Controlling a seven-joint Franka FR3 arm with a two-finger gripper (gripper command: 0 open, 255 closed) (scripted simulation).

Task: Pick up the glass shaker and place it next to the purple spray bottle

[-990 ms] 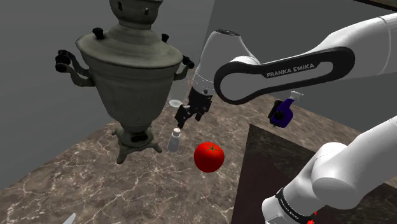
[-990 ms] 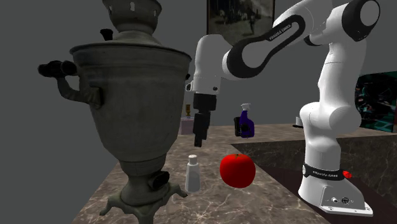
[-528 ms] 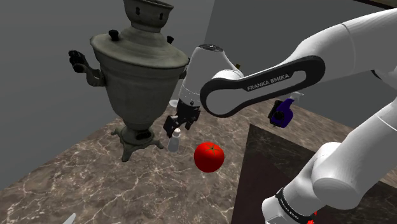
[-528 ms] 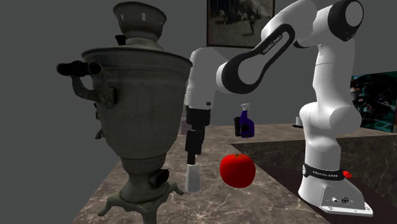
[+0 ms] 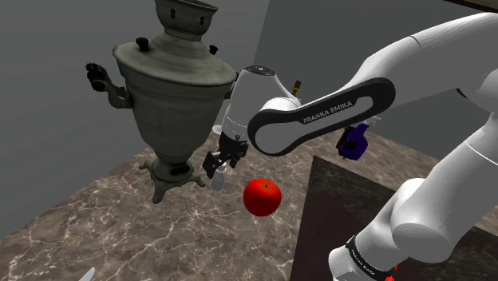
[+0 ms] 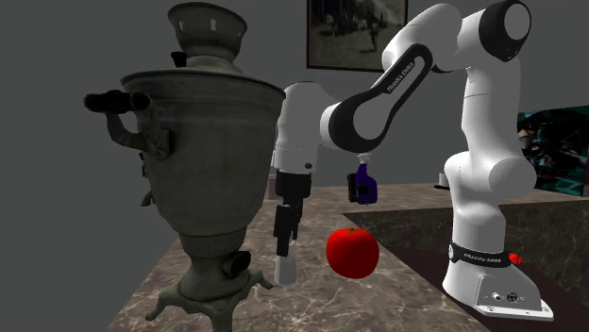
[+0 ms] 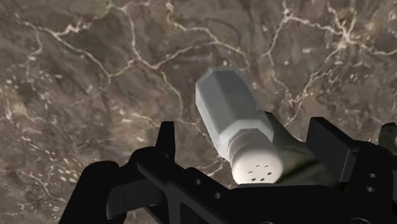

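**Poised to close**

The all-black two-finger gripper (image 7: 245, 130) is spread, clasping nothing; the pale, faceted shaker with a perforated cap (image 7: 232, 118) stands upright on the brown marbled counter (image 7: 76, 76) directly below, between both fingers (image 7: 167, 137), long axis along the approach; the purple spray bottle (image 5: 352, 142) sits well beyond, past the red apple (image 5: 262, 196).

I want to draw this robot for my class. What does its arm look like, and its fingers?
The arm is fat, rounded white tubes with dark joints. One dark band says FRANKA EMIKA in white letters. Near the bottom there's a black ring with a red spot. The gripper is all black, with two blocky fingers.
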